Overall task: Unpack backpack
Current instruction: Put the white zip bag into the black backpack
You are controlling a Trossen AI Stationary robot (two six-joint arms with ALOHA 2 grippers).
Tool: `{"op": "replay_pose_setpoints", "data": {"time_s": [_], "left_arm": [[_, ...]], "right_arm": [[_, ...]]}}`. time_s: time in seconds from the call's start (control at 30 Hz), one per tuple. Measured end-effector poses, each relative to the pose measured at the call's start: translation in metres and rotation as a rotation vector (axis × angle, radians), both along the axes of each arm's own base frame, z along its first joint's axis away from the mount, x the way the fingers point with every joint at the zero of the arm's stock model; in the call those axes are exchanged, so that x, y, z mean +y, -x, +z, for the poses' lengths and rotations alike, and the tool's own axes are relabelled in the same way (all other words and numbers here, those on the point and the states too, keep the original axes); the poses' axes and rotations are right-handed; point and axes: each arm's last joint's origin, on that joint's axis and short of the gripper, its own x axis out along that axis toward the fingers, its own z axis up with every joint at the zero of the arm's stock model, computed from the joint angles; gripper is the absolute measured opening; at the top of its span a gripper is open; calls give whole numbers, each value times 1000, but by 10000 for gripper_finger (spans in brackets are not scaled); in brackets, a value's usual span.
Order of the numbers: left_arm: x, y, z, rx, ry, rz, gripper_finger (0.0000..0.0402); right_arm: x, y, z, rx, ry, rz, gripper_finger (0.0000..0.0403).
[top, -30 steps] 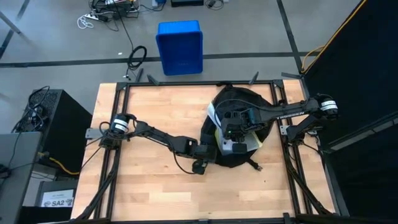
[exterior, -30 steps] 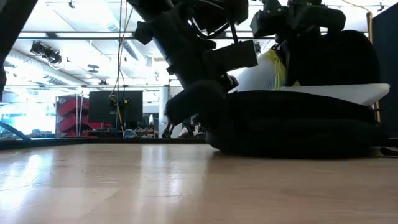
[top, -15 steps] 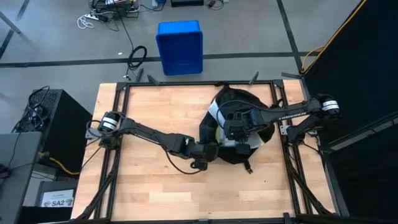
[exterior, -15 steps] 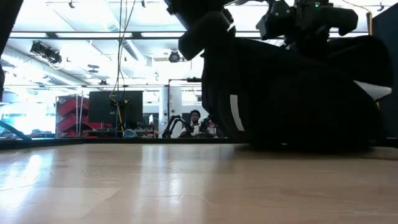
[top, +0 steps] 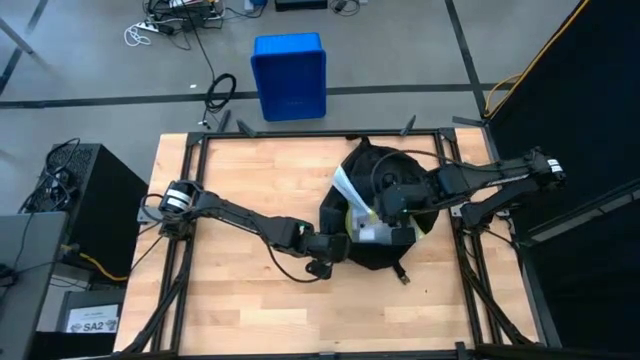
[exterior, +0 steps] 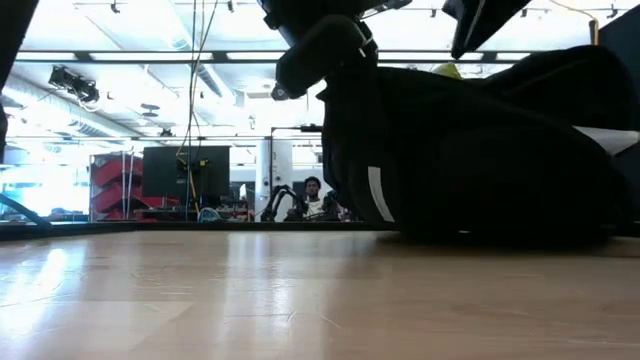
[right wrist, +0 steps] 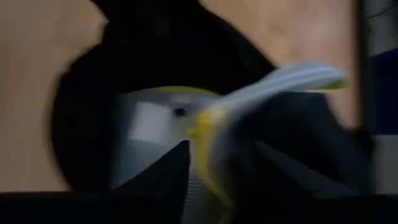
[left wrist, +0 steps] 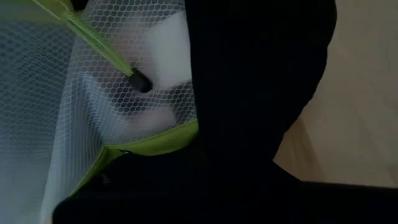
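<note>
The right end effector (top: 385, 205) has pulled back from the backpack's (top: 375, 165) opening, and the left end effector (top: 345, 243) has lifted the bag's near edge upright.

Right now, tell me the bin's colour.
Blue; the bin on the floor shows best in the high view.

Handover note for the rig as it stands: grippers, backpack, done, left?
Left gripper: shut on the backpack edge, at its left side.
Right gripper: over the open backpack; its fingers are partly open; whether it holds anything can't be told.
Backpack: right half of the table, open, white mesh pouch with lime trim showing inside.
Done: bag opened.
Left: nothing lies unpacked on the table yet; pull the contents out.
</note>
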Motion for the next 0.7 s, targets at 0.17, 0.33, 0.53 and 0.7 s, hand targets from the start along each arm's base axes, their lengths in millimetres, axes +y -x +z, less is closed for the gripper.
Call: {"op": "replay_pose_setpoints", "data": {"time_s": [0.17,0.33,0.53,0.7], "left_arm": [[0,0,0,2,1,-1,0],[0,0,0,7,3,-4,0],[0,1,-1,17,8,-7,0],[0,3,-2,37,5,-5,0]], "right_arm": [[-8,-8,-7,43,186,-28,229],[-22,-24,-26,150,206,-78,286],[-46,-46,-58,317,231,-119,318],[-68,-57,-76,408,237,-154,279]]}}
